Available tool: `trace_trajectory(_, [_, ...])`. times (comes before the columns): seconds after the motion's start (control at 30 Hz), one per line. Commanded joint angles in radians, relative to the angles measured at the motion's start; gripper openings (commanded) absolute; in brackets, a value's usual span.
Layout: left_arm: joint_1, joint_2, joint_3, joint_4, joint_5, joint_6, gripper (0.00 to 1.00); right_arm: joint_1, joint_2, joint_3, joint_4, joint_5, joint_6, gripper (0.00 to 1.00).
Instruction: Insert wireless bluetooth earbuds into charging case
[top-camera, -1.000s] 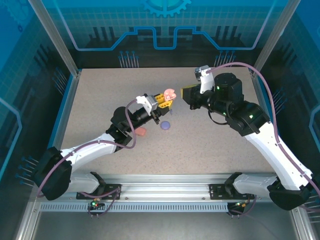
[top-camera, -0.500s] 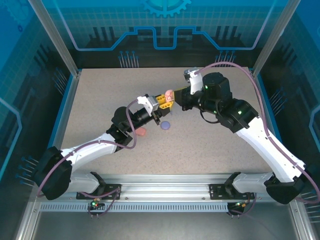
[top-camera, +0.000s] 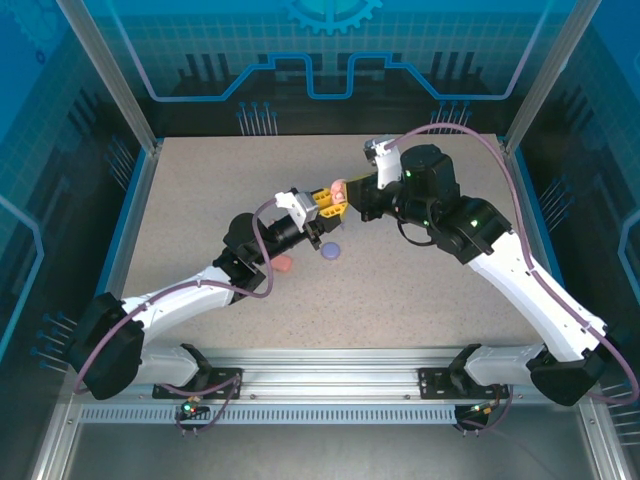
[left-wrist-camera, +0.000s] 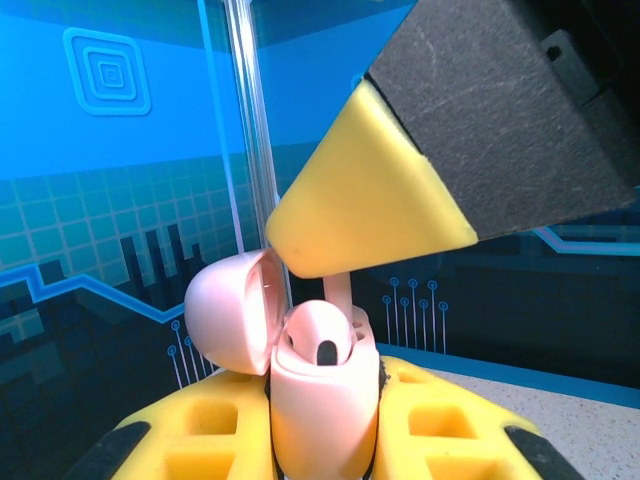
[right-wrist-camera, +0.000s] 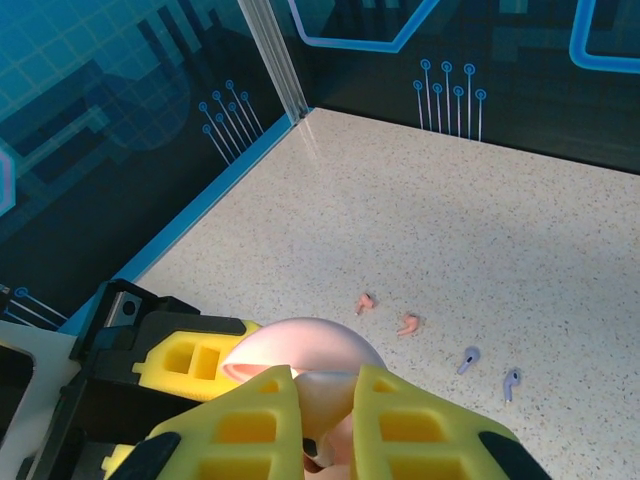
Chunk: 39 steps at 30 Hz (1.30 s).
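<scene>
My left gripper (top-camera: 330, 203) (left-wrist-camera: 325, 440) is shut on a pale pink charging case (left-wrist-camera: 325, 400) (top-camera: 338, 188), held upright above the table with its lid (left-wrist-camera: 228, 312) (right-wrist-camera: 300, 345) swung open. One pale beige earbud (left-wrist-camera: 322, 340) sits in the case. My right gripper (top-camera: 352, 197) (right-wrist-camera: 325, 400) is shut on a second pale beige earbud (right-wrist-camera: 340, 385), whose stem (left-wrist-camera: 340, 290) hangs just over the case's other slot, under a yellow fingertip (left-wrist-camera: 370, 190). Two red-orange earbuds (right-wrist-camera: 364, 302) (right-wrist-camera: 408, 324) and two purple earbuds (right-wrist-camera: 468, 359) (right-wrist-camera: 512, 381) lie on the table.
A purple case (top-camera: 330, 250) and a red-orange case (top-camera: 284, 263) lie closed on the speckled table (top-camera: 420, 290) beside my left forearm. Blue walls and metal posts (top-camera: 118, 75) enclose the table's sides and back.
My right gripper has swung left from the table's right half to the open case and now holds the earbud right over it. The left arm has stayed still.
</scene>
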Motion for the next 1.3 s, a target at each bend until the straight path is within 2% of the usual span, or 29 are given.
trace_trajectory(0.0, [-0.007, 0.007, 0.039, 0.023, 0.007, 0.001, 0.00, 0.015, -0.003, -0.024, 0.004, 0.009, -0.024, 0.13])
trace_trajectory(0.43, [-0.007, 0.005, 0.036, 0.032, -0.014, 0.001, 0.00, 0.016, -0.006, -0.072, -0.009, 0.014, -0.047, 0.13])
trace_trajectory(0.67, [-0.007, 0.013, 0.034, 0.034, -0.008, -0.006, 0.00, -0.003, -0.024, -0.045, -0.008, 0.026, 0.016, 0.30])
trace_trajectory(0.93, [-0.007, 0.020, 0.030, 0.034, -0.007, -0.011, 0.00, -0.080, -0.110, -0.002, 0.052, -0.011, 0.122, 0.61])
trace_trajectory(1.07, [-0.008, 0.026, 0.024, 0.032, -0.001, -0.007, 0.00, -0.159, -0.073, 0.072, -0.016, -0.045, 0.143, 0.63])
trace_trajectory(1.17, [-0.007, 0.035, 0.024, 0.014, 0.011, -0.002, 0.00, -0.210, 0.040, 0.197, -0.131, -0.102, 0.124, 0.63])
trace_trajectory(1.27, [-0.008, 0.049, 0.026, 0.001, 0.025, -0.007, 0.00, -0.218, 0.170, 0.335, -0.241, -0.111, 0.088, 0.63])
